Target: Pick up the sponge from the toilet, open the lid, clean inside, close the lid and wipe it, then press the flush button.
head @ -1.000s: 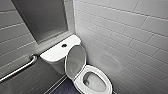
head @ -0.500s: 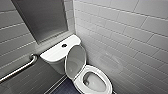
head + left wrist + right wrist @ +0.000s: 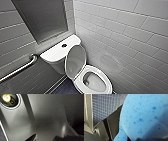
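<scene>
Toilet (image 3: 60, 51) with lid (image 3: 75, 61) standing open, seat ring (image 3: 99, 71) down, blue sponge (image 3: 144, 116) clamped in right fingers (image 3: 149, 139)

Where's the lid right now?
Head view, lower centre: the lid stands raised, between the tank behind it and the seat ring in front.

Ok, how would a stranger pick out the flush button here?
Find the white toilet in the tiled corner. Behind its raised lid lies the flat tank top. The flush button is the small dark round spot there, alone on white.
</scene>
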Tool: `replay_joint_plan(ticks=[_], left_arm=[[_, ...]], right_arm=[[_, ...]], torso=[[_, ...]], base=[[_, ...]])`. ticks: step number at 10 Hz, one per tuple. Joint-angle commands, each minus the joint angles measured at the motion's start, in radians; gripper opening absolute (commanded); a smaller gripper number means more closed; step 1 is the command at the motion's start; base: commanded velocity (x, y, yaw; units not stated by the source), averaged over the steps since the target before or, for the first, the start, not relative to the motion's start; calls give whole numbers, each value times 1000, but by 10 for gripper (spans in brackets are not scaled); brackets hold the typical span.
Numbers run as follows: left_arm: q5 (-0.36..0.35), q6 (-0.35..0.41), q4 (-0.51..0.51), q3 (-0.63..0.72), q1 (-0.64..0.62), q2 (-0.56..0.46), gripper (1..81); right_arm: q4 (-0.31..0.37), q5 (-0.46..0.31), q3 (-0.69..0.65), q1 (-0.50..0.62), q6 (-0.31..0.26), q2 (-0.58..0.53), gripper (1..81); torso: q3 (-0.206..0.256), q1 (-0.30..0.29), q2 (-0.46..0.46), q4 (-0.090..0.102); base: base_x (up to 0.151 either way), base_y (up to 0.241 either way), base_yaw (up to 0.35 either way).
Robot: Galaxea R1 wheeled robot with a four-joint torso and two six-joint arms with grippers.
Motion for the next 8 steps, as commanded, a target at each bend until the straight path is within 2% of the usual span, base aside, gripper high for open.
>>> replay_joint_plan(ticks=[1, 3, 6, 8], left_arm=[[76, 8, -19, 0, -3, 4, 811], [83, 8, -16, 18, 0, 12, 811], [74, 16, -11, 46, 9, -6, 811], [70, 13, -19, 194, 24, -89, 811]], right_arm=[[-36, -35, 125, 14, -2, -99, 10], [-36, -37, 288, 82, -2, -211, 10], [-33, -54, 482, 255, -4, -348, 10], [-22, -93, 542, 369, 4, -386, 10]], torso=[[0, 0, 0, 0], [0, 0, 0, 0], [0, 0, 0, 0], [0, 0, 0, 0]], base=[[0, 0, 0], [0, 0, 0], [0, 0, 0], [0, 0, 0]])
